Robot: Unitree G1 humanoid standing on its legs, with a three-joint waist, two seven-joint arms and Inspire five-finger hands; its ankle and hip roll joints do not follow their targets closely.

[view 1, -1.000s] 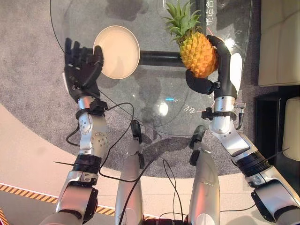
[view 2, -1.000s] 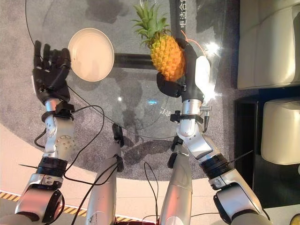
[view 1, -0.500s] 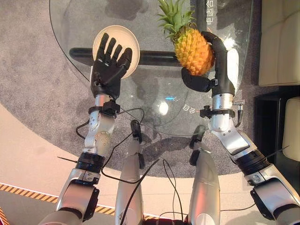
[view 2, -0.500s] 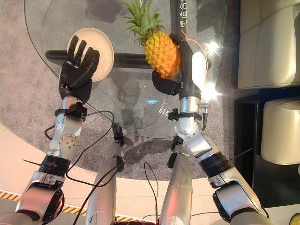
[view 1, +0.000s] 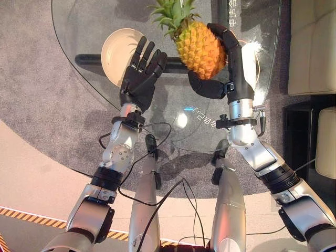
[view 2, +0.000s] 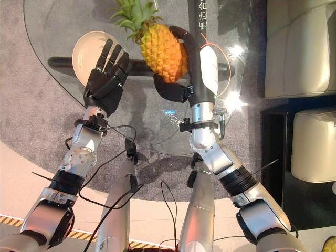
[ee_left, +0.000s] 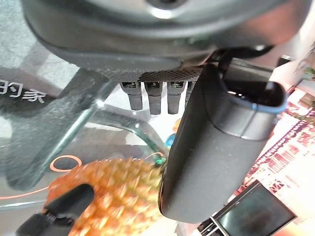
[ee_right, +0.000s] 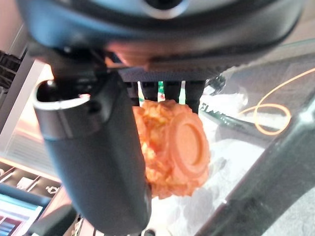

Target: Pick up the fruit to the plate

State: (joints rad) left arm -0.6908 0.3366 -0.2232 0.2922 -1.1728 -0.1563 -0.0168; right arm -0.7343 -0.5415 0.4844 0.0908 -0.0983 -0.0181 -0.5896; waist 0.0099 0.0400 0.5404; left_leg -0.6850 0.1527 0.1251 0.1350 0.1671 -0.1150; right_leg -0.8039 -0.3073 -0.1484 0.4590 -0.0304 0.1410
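At the far left of the round glass table (view 1: 68, 47) lies the cream plate (view 1: 118, 50), flat on the glass with nothing on it. Just to its right is the left hand (view 1: 139, 79), raised above the table with its fingers straight and spread, palm down, holding nothing; the fingertips (view 1: 143, 44) overlap the plate's right edge in the head views. Next comes the pineapple (view 1: 198, 48), lifted clear of the glass and tilted so that its green crown (view 1: 170, 16) leans toward the plate side while its base points to the robot's right. It sits between the two hands, just beside the left hand's fingertips, though whether it touches them cannot be told. The right hand (view 1: 223, 68) is curled round the fruit, fingers arched over its far side and the thumb (view 1: 205, 89) pressed under the near side (the right wrist view shows the pineapple's round base end (ee_right: 184, 145) tucked against the thumb and palm). A dark bar (view 1: 92, 60) of the table's frame runs beneath the glass, and at the far right stands a pale sofa (view 1: 310, 42) on grey carpet (view 1: 31, 79).
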